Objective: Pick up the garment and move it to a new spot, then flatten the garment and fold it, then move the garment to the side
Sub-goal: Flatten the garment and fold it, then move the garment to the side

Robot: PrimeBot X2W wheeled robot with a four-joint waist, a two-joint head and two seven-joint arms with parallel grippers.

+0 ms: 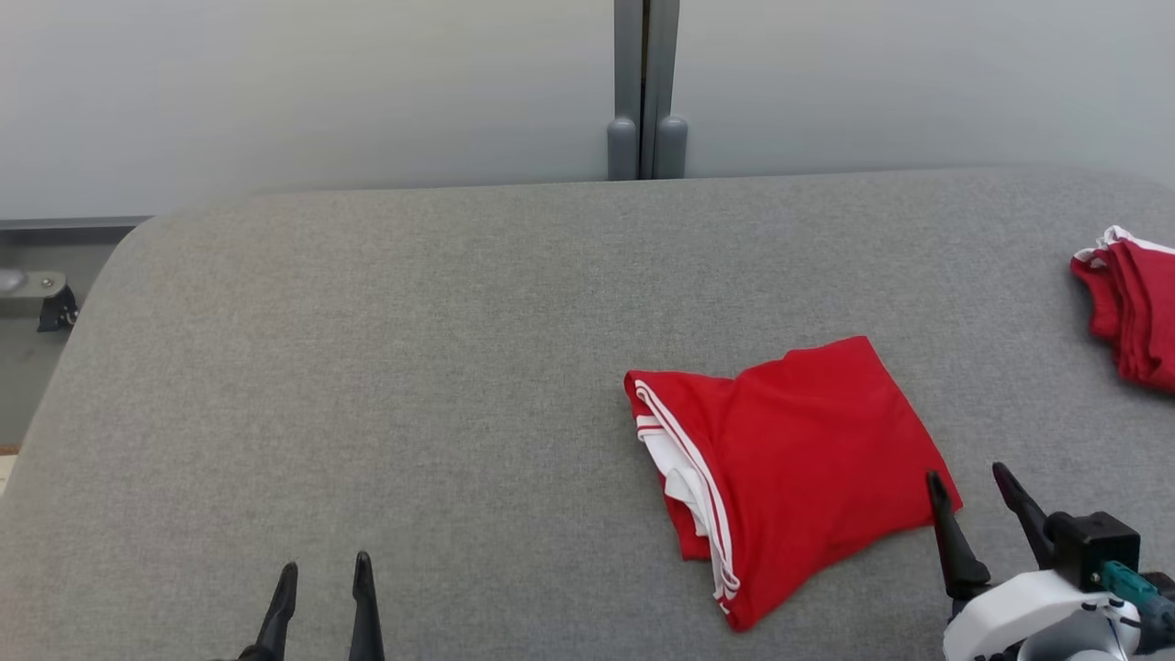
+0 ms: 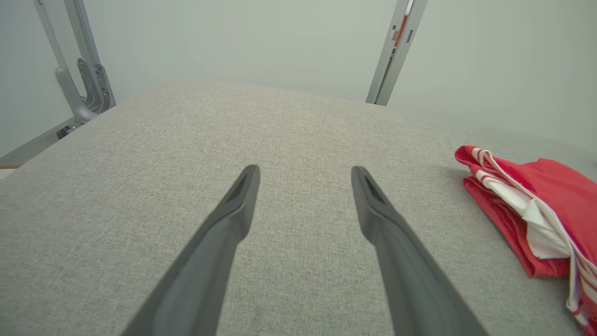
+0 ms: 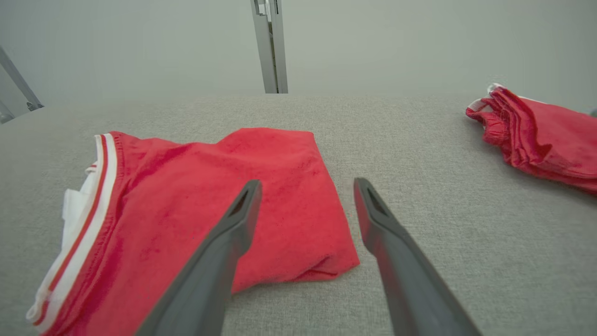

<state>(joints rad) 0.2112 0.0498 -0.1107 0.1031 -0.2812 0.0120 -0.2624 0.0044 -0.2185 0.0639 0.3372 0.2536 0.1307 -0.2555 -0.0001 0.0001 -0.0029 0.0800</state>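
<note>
A folded red garment (image 1: 799,468) with white striped trim lies on the grey padded table (image 1: 413,386), right of centre. The right wrist view shows the same garment (image 3: 196,210) below and left of my fingers. My right gripper (image 1: 966,476) stands open at the garment's near right corner, its left finger over the cloth edge, holding nothing. Far to the left, near the front edge, my left gripper (image 1: 324,567) is open and empty. In the left wrist view the garment (image 2: 536,219) lies at the right, well apart from that gripper (image 2: 305,170).
A second red garment (image 1: 1134,308) lies folded at the table's right edge, also in the right wrist view as a red pile (image 3: 541,135). A grey post (image 1: 646,92) stands behind the table against a pale wall.
</note>
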